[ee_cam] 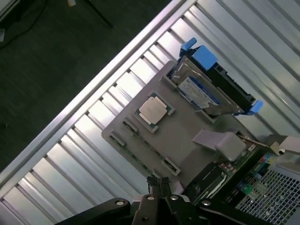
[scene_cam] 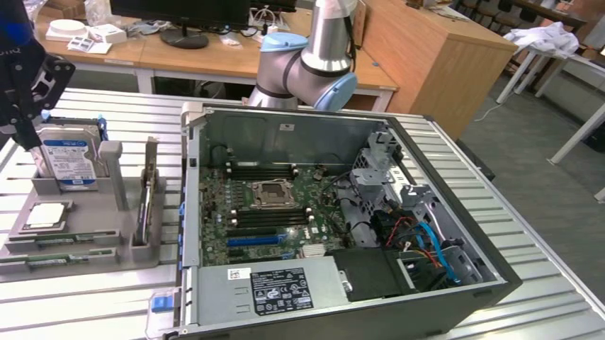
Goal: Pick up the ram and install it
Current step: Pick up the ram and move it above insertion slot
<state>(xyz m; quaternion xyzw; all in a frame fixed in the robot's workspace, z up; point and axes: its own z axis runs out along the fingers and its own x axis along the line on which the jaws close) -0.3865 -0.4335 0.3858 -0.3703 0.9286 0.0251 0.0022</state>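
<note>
Gripper: the gripper [scene_cam: 28, 134] hangs over the near part of the grey tray [scene_cam: 113, 244], high above the ram slots; in the wrist view its fingertips [ee_cam: 159, 186] are clenched together with nothing between them
Ram: the ram [scene_cam: 47, 260] lies as a thin green stick in a slot along the tray's near edge, with a second green stick [scene_cam: 64, 239] in the slot just behind it; both are apart from the gripper and untouched
Tray: it sits on the bench [scene_cam: 85, 304] against the edge at the exterior view's left, just beside the computer case
Hard drive: the hard drive [scene_cam: 68, 159] stands upright in its blue carrier at the tray's far end
Processor chip: the square silver processor chip [ee_cam: 152, 110] lies flat in a recess between the hard drive and the ram slots
Card: a thin card [scene_cam: 147, 195] stands on edge along the tray side nearest the case
Computer case: the computer case [scene_cam: 472, 283] lies open on its side in the middle of the bench
Motherboard: the green motherboard [scene_cam: 227, 212] has its processor socket [scene_cam: 273, 191] in the middle, with black memory slots [scene_cam: 260, 171] running on either side of it
Power supply: the power supply [scene_cam: 279, 289] fills the case's near corner
Arm: the arm [scene_cam: 312, 64] rises behind the case's far edge
</note>
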